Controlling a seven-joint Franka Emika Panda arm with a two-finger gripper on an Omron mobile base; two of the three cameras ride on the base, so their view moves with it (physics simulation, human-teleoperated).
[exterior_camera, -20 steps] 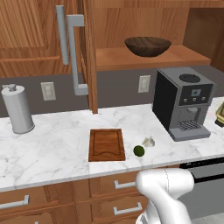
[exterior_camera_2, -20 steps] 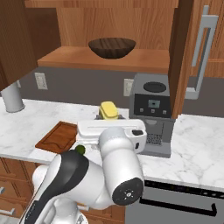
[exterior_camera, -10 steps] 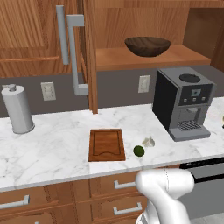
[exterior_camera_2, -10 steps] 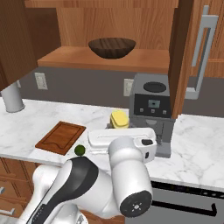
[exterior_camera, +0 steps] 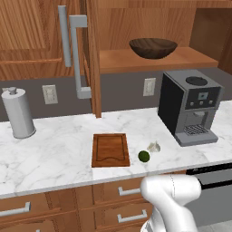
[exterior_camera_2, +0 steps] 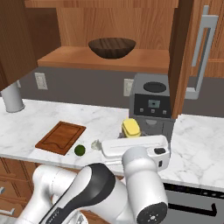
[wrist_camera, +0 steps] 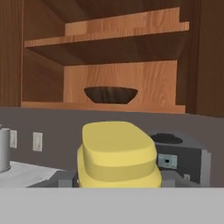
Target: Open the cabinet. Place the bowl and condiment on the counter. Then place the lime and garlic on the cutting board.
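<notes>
Condiment (wrist_camera: 117, 155) sits right at the gripper (exterior_camera_2: 131, 131), yellow bottle close up against the hand camera, pinched between the fingers; fingertips themselves show on both sides of the bottle, closed on it. Hangs high over the counter (exterior_camera: 54, 154), just in front of the coffee machine (exterior_camera_2: 152, 107) in the right base view. Judged as mid-transfer: held high, out in front of the machine, because the drop spot is bare marble there, clear of the board.

Cabinet (exterior_camera: 93, 54) doors swung wide, bar handle (exterior_camera: 78, 56) facing out, so step one looks done and the shelf is reachable. Bowl (exterior_camera: 153, 47) on the lower shelf, upright, centred, well above the machine; not yet moved. Likely left for second since the small bottle was the easier grab.

Board (exterior_camera: 110, 149) lies flat on the counter, bare. Lime (exterior_camera: 143, 156) and garlic (exterior_camera: 154, 147) rest on marble just right of it, near each other, apart from the board. Short hop onto the board for both, kept for last per task order.

Grey canister (exterior_camera: 18, 113) far left, well out of the way.

Next: set bottle down upright, release, go up for bowl. Risk: bottle tipping on release; machine top close to the bowl's path down.
</notes>
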